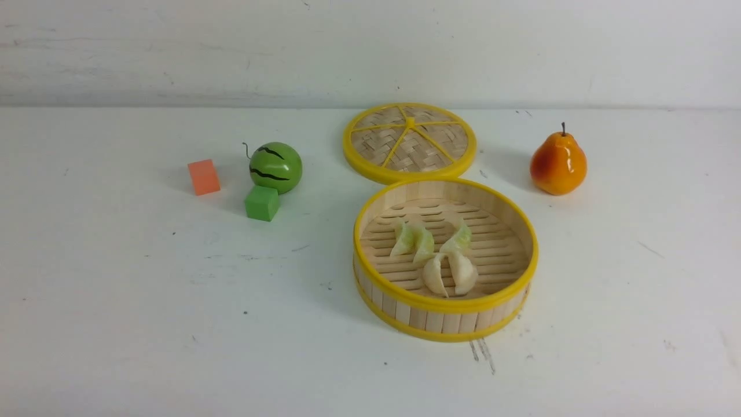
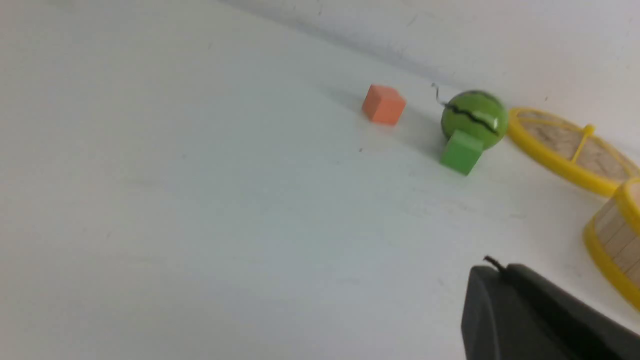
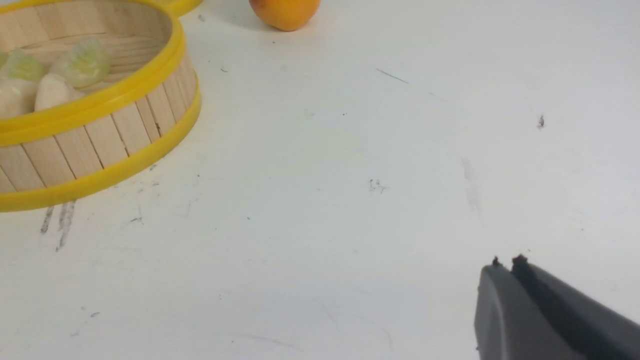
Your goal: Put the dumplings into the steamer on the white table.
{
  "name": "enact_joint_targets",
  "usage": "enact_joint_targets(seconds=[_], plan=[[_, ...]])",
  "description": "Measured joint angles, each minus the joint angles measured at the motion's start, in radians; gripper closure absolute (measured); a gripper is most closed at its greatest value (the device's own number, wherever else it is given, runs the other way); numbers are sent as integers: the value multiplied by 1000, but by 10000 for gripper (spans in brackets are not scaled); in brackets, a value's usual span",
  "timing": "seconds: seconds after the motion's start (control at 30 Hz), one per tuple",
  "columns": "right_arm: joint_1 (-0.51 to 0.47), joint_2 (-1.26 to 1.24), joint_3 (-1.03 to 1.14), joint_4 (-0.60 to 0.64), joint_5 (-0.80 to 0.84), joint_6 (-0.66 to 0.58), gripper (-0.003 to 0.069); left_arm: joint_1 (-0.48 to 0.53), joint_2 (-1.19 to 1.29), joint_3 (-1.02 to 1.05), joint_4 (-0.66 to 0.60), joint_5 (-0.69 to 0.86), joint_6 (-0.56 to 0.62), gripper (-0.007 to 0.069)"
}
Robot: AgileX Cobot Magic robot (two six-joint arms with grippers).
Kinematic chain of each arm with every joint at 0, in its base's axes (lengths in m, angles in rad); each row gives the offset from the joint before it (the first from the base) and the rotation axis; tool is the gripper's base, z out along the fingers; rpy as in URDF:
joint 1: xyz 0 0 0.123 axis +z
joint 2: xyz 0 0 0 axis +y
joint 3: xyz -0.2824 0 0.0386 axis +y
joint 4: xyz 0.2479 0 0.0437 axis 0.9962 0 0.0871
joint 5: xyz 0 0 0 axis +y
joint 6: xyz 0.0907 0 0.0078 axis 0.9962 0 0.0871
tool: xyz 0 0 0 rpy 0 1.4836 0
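Observation:
The steamer [image 1: 446,304] stands on the white table [image 1: 116,301], right of centre. Inside it lie all the dumplings: two pale green ones [image 1: 412,238] [image 1: 458,237] and two cream ones [image 1: 435,274] [image 1: 465,272], bunched in the middle. The steamer also shows in the right wrist view [image 3: 100,140] with dumplings [image 3: 82,62] inside, and its edge shows in the left wrist view [image 2: 617,240]. Neither arm shows in the front view. My left gripper [image 2: 500,267] is shut and empty above bare table. My right gripper [image 3: 506,262] is shut and empty, well away from the steamer.
The flat woven lid [image 1: 409,142] lies behind the steamer. An orange pear [image 1: 558,162] stands at the right. A toy watermelon [image 1: 276,167], a green cube [image 1: 261,202] and an orange cube [image 1: 204,176] sit at the left.

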Motion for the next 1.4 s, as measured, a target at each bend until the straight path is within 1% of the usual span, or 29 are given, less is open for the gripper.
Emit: enact_joint_targets(seconds=[0.17,0.3,0.4,0.8,1.4], plan=[[0,0,0,0,0,-1,632,1,0,0,2,120,43,638],[0,0,0,0,0,-1,627,1,0,1,2,135,106,638],[0,0,0,0,0,-1,622,1,0,1,2,137,124,638],[0,0,0,0,0,-1,616,1,0,2,2,137,131,638],[0,0,0,0,0,-1,587,1,0,2,2,137,131,638]])
